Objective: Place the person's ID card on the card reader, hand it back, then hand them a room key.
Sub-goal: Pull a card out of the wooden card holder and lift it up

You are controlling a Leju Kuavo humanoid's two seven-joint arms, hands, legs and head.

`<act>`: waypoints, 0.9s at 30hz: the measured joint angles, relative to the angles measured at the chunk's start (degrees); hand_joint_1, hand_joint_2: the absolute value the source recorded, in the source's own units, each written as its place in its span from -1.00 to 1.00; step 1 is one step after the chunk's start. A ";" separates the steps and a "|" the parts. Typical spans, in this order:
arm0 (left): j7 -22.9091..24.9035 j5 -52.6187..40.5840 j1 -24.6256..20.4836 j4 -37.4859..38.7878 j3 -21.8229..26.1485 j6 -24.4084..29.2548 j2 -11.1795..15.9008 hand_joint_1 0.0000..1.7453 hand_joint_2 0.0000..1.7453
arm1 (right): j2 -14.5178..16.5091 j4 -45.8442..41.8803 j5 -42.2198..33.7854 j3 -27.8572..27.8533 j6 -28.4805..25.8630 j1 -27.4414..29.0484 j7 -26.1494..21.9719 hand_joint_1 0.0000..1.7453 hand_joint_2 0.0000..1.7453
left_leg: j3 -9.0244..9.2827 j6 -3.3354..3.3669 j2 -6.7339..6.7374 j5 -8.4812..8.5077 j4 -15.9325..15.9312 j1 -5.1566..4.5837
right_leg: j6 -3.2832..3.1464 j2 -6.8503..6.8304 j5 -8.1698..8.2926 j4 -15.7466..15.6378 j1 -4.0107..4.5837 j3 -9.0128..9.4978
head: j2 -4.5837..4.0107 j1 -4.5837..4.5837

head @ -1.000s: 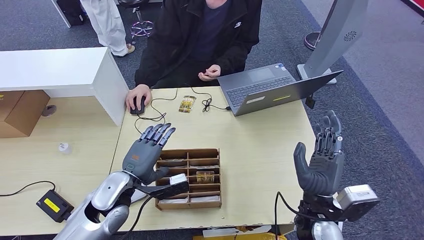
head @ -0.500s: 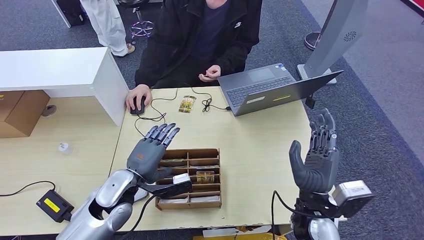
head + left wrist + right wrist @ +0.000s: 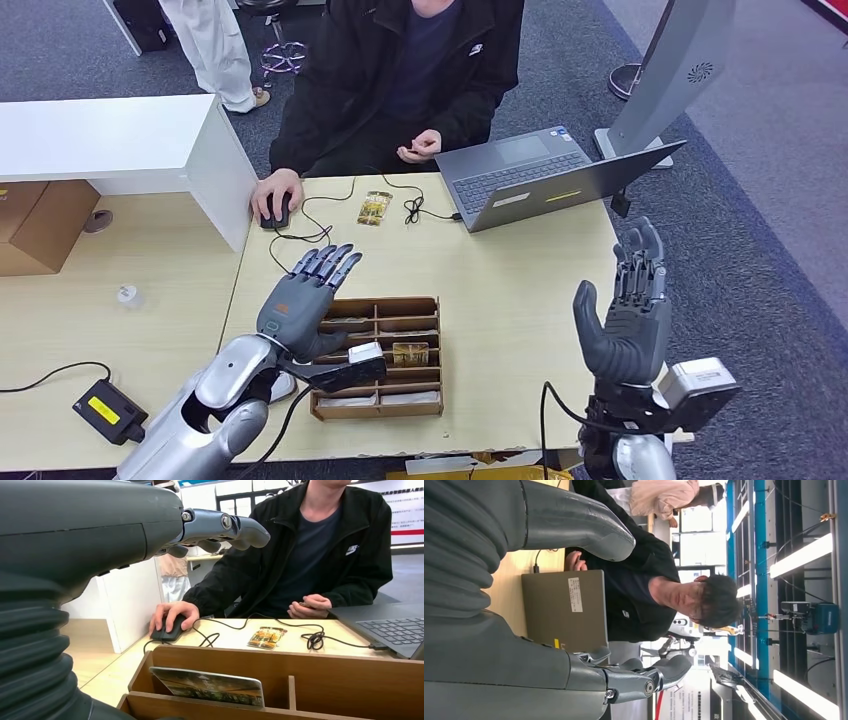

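Both hands hold nothing, left hand (image 3: 300, 305) spread above the card tray (image 3: 378, 356), right hand (image 3: 628, 320) raised spread; both my palms are away from the person's hands.

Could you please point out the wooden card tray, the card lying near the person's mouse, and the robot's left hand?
Wooden card tray (image 3: 424, 301): head view, on its far rim.
Card by the mouse (image 3: 374, 208): head view, on its middle.
Left hand (image 3: 298, 306): head view, on the back of the hand.
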 joint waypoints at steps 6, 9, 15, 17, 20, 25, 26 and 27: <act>-0.42 0.26 -0.13 0.57 -0.04 0.20 -0.15 1.00 1.00 | 0.00 0.31 -0.03 0.11 0.00 -0.23 0.00 -1.00 1.00 | 0.00 0.00 0.00 0.00 0.00 0.00 | 0.00 0.00 0.00 0.00 0.00 0.00 | 0.00 -0.01; -0.59 0.26 -0.13 0.65 -0.07 0.54 -0.19 1.00 1.00 | 0.00 0.36 -0.04 0.11 -0.01 -0.35 0.01 -1.00 1.00 | 0.00 0.00 0.00 0.00 0.00 0.00 | 0.00 0.00 0.00 0.00 0.00 0.00 | 0.00 0.01; -1.07 0.43 -0.14 0.65 -0.29 0.55 -0.19 1.00 1.00 | 0.00 0.68 -0.06 0.12 -0.05 -0.49 0.02 -1.00 1.00 | 0.00 0.00 0.00 0.00 0.00 0.00 | 0.00 0.00 0.00 0.00 0.00 0.00 | 0.00 0.00; -1.18 0.48 -0.14 0.65 -0.61 0.55 -0.16 1.00 1.00 | 0.00 0.75 -0.08 0.12 -0.08 -0.50 0.01 -1.00 1.00 | 0.00 0.00 0.00 0.00 0.00 0.00 | 0.00 0.00 0.00 0.00 0.00 0.00 | 0.00 0.00; -1.51 0.65 -0.14 0.65 -0.95 0.57 -0.14 1.00 1.00 | 0.00 0.78 -0.10 0.12 -0.10 -0.51 0.00 -1.00 1.00 | 0.00 0.00 0.00 0.00 0.00 0.00 | 0.00 0.00 0.00 0.00 0.00 0.00 | 0.00 0.00; -1.75 0.84 -0.13 0.64 -1.04 0.63 -0.10 1.00 1.00 | 0.00 0.78 -0.13 0.11 -0.10 -0.51 0.00 -1.00 1.00 | 0.00 0.00 0.00 0.00 0.00 0.00 | 0.00 0.00 0.00 0.01 0.00 0.00 | 0.00 -0.01; -1.75 0.85 -0.13 0.64 -1.04 0.64 -0.08 1.00 1.00 | 0.00 0.78 -0.13 0.11 -0.11 -0.51 0.00 -1.00 1.00 | 0.00 0.00 0.00 0.00 0.00 0.00 | 0.00 0.00 0.00 0.01 0.00 0.00 | 0.00 -0.01; -1.75 0.86 -0.13 0.63 -1.04 0.64 -0.05 1.00 1.00 | 0.00 0.78 -0.13 0.11 -0.13 -0.51 0.00 -1.00 1.00 | 0.00 0.00 0.00 0.00 0.00 0.00 | 0.00 0.00 0.00 0.01 0.00 0.00 | 0.00 -0.01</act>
